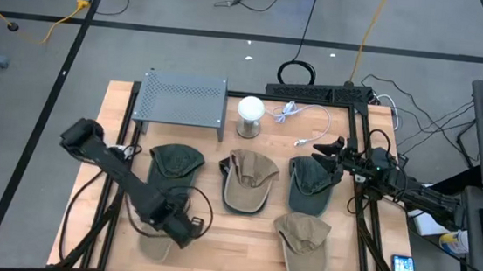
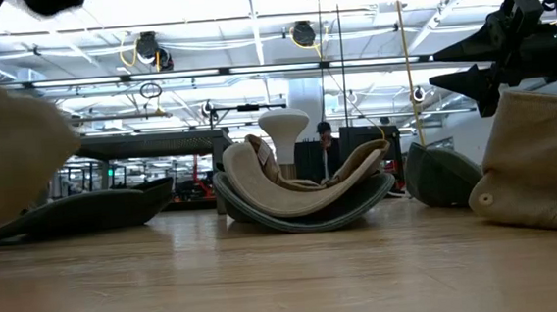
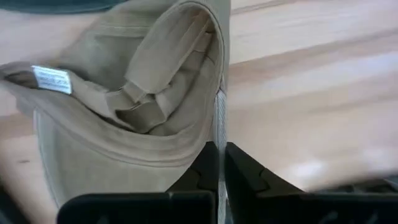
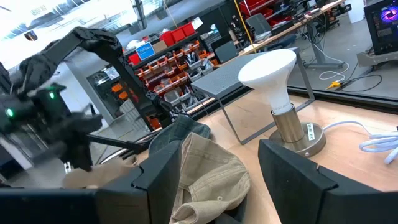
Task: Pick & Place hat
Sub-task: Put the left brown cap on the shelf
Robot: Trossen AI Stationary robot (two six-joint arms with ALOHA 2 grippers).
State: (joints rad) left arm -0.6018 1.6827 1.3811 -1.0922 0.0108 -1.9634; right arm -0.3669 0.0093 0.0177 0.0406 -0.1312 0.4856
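The left end effector (image 1: 183, 227) is above the near-left of the pale wooden tabletop (image 1: 250, 242), and its two dark fingers (image 3: 242, 171) are pressed nearly together on the edge of a soft tan cloth cap (image 3: 124, 118). That looks like the lift step: the cap is pinched at its rim and is lifted clear of the wood. The next move seems to call for a clean carry with the fabric held firm, since a floppy rim could slip out of so thin a pinch.

The right end effector (image 1: 321, 149) hovers over the far-right side, its fingers partly open and holding nothing, above a dark green cap (image 1: 312, 184). Three more caps lie around: a dark green one (image 1: 175, 166) on the left, a tan-and-green stacked pair (image 1: 249, 180) in the middle, and a tan one (image 1: 304, 239) near the front right.

Much is hidden. From above, the left arm covers most of the gripped cap; only a tan sliver shows. The low view is blocked on its left by a blurred tan mass. Where the cap should go cannot be made out.
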